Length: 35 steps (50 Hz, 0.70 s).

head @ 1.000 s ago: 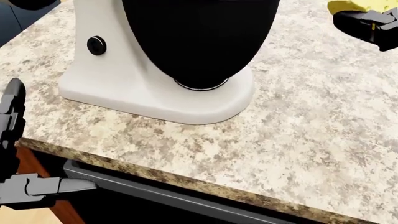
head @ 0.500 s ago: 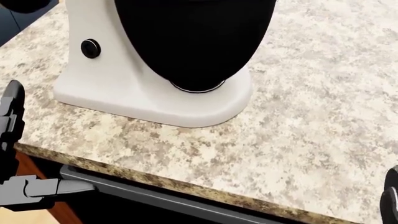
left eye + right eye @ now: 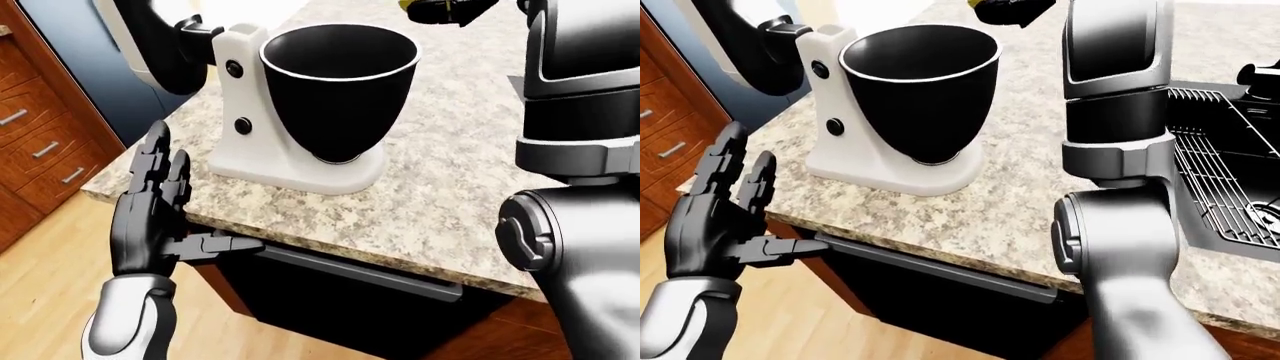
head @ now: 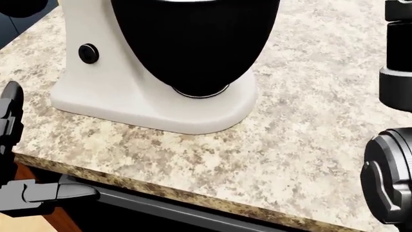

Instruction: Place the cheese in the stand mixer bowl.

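While the right arm reaches up along the right side of both eye views, its right robot hand (image 3: 447, 9) shows only at the top edge, above and to the right of the mixer bowl (image 3: 338, 82), with its dark fingers closed round a yellow piece, the cheese (image 3: 985, 4); most of the cheese is cut off by the frame. That bowl is black, with a pale rim, and sits upright on the white stand mixer (image 3: 262, 146), whose base rests on the speckled worktop (image 3: 450, 180). Two black knobs show on the mixer's column. At lower left, the left robot hand (image 3: 152, 206) stands off the worktop's edge with its fingers spread and pointing up, holding nothing, its thumb stretched toward the dark drawer front under the edge. To the right in the right-eye view, a black sink (image 3: 1230, 150) with a wire grid is set into the worktop. Brown wooden drawers (image 3: 35, 150) stand at far left.
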Tool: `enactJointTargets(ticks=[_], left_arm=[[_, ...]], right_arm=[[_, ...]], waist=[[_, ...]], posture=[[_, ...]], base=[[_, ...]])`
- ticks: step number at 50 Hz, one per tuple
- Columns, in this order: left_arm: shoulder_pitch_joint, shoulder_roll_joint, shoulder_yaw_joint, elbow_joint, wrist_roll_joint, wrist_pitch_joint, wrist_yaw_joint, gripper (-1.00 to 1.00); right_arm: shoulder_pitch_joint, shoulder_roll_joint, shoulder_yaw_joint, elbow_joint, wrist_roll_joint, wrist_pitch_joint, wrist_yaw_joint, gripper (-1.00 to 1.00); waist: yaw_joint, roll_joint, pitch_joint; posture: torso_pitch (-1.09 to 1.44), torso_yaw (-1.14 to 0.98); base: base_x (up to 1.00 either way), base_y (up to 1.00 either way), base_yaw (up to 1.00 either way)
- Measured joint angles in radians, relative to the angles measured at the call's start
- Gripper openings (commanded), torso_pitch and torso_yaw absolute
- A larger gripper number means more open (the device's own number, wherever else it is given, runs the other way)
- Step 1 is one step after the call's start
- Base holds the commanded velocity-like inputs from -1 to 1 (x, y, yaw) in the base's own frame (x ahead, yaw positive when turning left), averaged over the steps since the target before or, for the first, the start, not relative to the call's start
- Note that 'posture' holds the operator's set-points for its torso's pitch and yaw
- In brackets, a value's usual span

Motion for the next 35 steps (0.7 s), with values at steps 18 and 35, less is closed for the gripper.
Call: enactJointTargets(ticks=[18, 35], left_arm=[[0.005, 0.002, 0.013, 0.018, -0.011, -0.016, -0.003, 1.00], [0.014, 0.002, 0.021, 0.027, -0.017, -0.031, -0.006, 1.00]], right_arm=[[-0.118, 0.078, 0.026, 0.230, -0.009, -0.124, -0.031, -1.00], [-0.185, 0.152, 0.043, 0.382, 0.010, -0.221, -0.058, -1.00]], waist=[[-0.004, 0.006, 0.001], [-0.005, 0.010, 0.000]], posture=[[0.00, 0.00], [0.00, 0.00]], base=[[0.00, 0.00, 0.00], [0.00, 0.00, 0.00]])
